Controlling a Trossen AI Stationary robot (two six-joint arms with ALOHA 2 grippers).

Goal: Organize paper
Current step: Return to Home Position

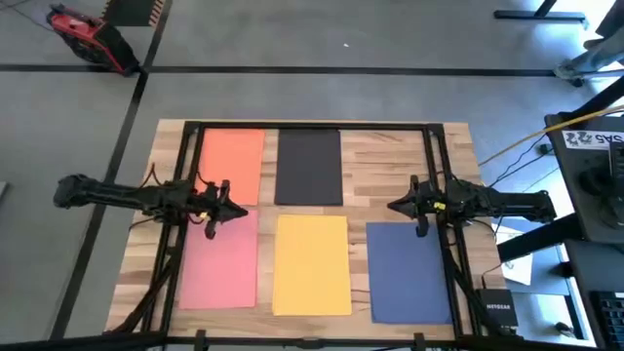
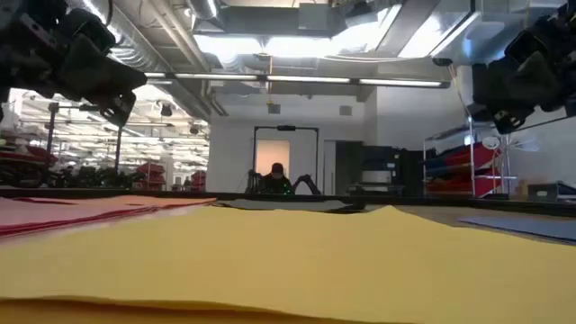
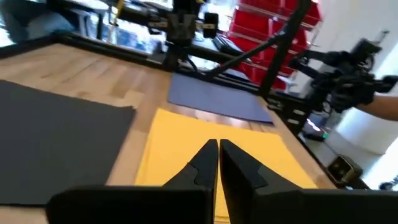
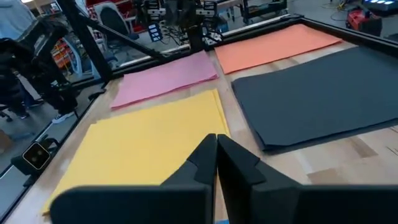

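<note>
The paper [image 1: 312, 244] lies flat on the desk [image 1: 385, 161] as five colour patches in the high view. The orange sheet [image 1: 230, 166] is upper left of centre with the black sheet [image 1: 309, 168] just beside it. The pink sheet [image 1: 219, 258] is lower left, the yellow sheet [image 1: 312, 283] bottom centre and the blue sheet [image 1: 409, 271] lower right, and no colour visibly overlaps another. Expect these sheets to be very light, limp and quick to slide on the wood, and any stacked ones to skew against each other. So don't pinch mid-sheet: you'd do best to take a free corner or long edge, or nudge with a flat tip. The left tool [image 1: 234, 208] hangs where orange meets pink, and the right tool [image 1: 395, 206] hangs at the blue sheet's upper edge. Each wrist view shows its fingers pressed together on nothing.
</note>
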